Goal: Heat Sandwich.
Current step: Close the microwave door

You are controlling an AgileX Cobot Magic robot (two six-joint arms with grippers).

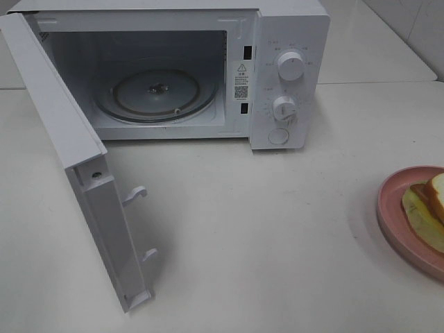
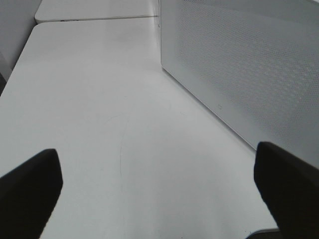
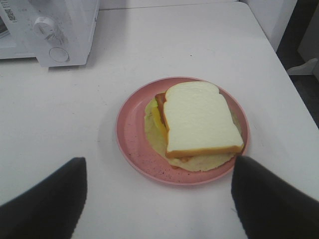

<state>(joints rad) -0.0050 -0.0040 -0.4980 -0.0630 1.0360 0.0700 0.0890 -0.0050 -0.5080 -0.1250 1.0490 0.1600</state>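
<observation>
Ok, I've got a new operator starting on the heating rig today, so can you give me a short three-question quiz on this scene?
1. True or false: the microwave door is shut.
2. What does the sandwich sit on?
A. the turntable
B. a pink plate
C. the bare table
3. Fill in: the right pincer is ____ and holds nothing.

Key:
1. False. The door stands swung open, and the glass turntable inside is bare.
2. B. It sits on the plate, on the table to the right of the microwave.
3. Open. Its fingers stand wide apart, short of the plate. The left pincer is open too.
</observation>
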